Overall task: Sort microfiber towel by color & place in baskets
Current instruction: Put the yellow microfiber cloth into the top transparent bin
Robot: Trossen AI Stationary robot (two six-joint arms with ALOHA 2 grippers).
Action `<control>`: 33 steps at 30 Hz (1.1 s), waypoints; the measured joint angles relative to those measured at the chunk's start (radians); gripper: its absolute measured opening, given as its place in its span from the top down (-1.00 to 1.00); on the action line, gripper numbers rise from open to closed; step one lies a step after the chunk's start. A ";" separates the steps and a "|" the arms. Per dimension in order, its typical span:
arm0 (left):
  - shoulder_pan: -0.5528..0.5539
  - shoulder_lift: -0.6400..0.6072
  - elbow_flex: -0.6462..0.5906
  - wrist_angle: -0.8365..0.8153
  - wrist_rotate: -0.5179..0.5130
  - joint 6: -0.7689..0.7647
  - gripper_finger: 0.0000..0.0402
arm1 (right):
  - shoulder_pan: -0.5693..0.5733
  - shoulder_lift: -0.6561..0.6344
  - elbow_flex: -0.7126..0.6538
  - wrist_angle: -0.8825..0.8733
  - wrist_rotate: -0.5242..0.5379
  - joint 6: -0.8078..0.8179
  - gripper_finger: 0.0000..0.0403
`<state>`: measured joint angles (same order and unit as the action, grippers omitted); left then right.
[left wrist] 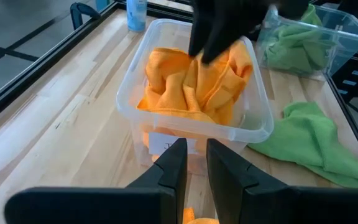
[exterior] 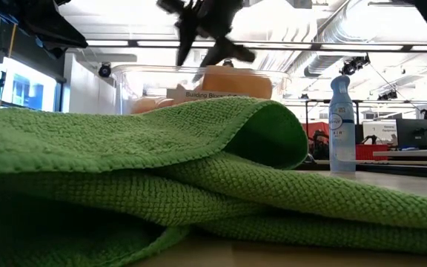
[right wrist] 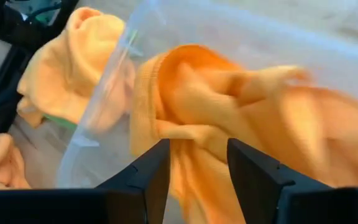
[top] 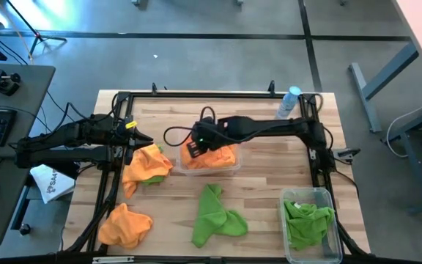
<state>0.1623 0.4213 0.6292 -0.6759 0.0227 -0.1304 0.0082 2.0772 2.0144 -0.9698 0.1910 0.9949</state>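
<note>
A clear bin [top: 237,167] in the table's middle holds crumpled orange towels [left wrist: 191,87]. My right gripper [right wrist: 197,165] is open and hangs over this bin's left end, fingers pointing down at the orange cloth [right wrist: 241,112]. A second clear bin [top: 288,198] at the near right holds green towels [top: 308,220]. Loose on the table lie a green towel [top: 215,216], an orange towel [top: 146,165] with a bit of green under it, and another orange towel [top: 123,224]. My left gripper [left wrist: 196,163] waits at the left, slightly open, facing the middle bin. My right gripper stands with its fingers [left wrist: 207,50] right at the top of the orange towels in the middle bin. I cannot tell whether they touch the cloth. Nothing is pinched between them.
A clear spray bottle with a blue cap [top: 290,99] stands at the far right of the table. A black frame [top: 196,95] runs around the table top. Bare wood lies between the middle bin and the right bin. A keyboard and mouse sit on a desk to the left.
</note>
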 joint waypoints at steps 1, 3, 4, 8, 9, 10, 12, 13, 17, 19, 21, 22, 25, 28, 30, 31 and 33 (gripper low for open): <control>0.000 0.000 0.000 0.000 0.000 0.000 0.76 | 0.000 -0.015 0.000 -0.022 0.011 -0.006 0.26; 0.000 0.000 0.000 0.000 0.000 -0.001 0.76 | 0.006 -0.048 0.000 -0.045 0.021 -0.030 0.32; 0.000 0.000 0.000 0.000 0.000 -0.001 0.76 | 0.013 -0.065 0.000 -0.045 0.022 -0.061 0.36; 0.001 0.000 0.000 0.000 -0.001 -0.002 0.76 | 0.046 -0.123 0.000 -0.062 0.047 -0.147 0.66; 0.001 0.000 0.000 0.000 -0.002 -0.002 0.76 | 0.052 -0.132 0.000 -0.084 0.062 -0.162 0.76; 0.001 0.000 0.000 0.000 -0.002 -0.002 0.76 | 0.059 -0.140 0.000 -0.109 0.085 -0.169 0.86; 0.001 0.000 0.000 0.000 -0.002 -0.002 0.76 | 0.076 -0.144 0.000 -0.165 0.149 -0.172 0.96; 0.001 0.000 0.000 0.000 -0.003 -0.002 0.76 | 0.085 -0.149 0.000 -0.195 0.171 -0.171 0.96; 0.001 0.000 0.000 0.000 -0.004 -0.015 0.76 | 0.129 -0.163 0.000 -0.265 0.176 -0.194 0.97; 0.001 0.000 0.000 0.000 -0.005 -0.016 0.76 | 0.150 -0.171 0.000 -0.276 0.177 -0.220 0.99; 0.001 0.001 0.000 -0.001 -0.006 -0.016 0.76 | 0.172 -0.184 0.000 -0.277 0.179 -0.264 0.99; 0.001 0.002 0.000 0.000 -0.007 -0.016 0.76 | 0.183 -0.191 0.000 -0.278 0.180 -0.293 0.99; 0.001 0.003 0.000 -0.001 -0.007 -0.016 0.76 | 0.214 -0.207 0.000 -0.290 0.190 -0.351 1.00; 0.001 0.006 0.000 -0.001 -0.008 -0.016 0.76 | 0.238 -0.214 0.000 -0.335 0.232 -0.375 1.00; 0.001 0.006 0.000 -0.001 -0.008 -0.016 0.76 | 0.247 -0.222 0.000 -0.368 0.269 -0.378 1.00; 0.001 0.006 0.000 -0.001 -0.008 -0.016 0.76 | 0.249 -0.225 0.000 -0.387 0.281 -0.378 1.00; 0.001 0.006 0.000 -0.001 -0.008 -0.016 0.76 | 0.250 -0.228 0.000 -0.395 0.288 -0.397 1.00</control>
<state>0.1631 0.4274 0.6296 -0.6768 0.0143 -0.1459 0.2586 1.8490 2.0144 -1.3651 0.4791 0.5980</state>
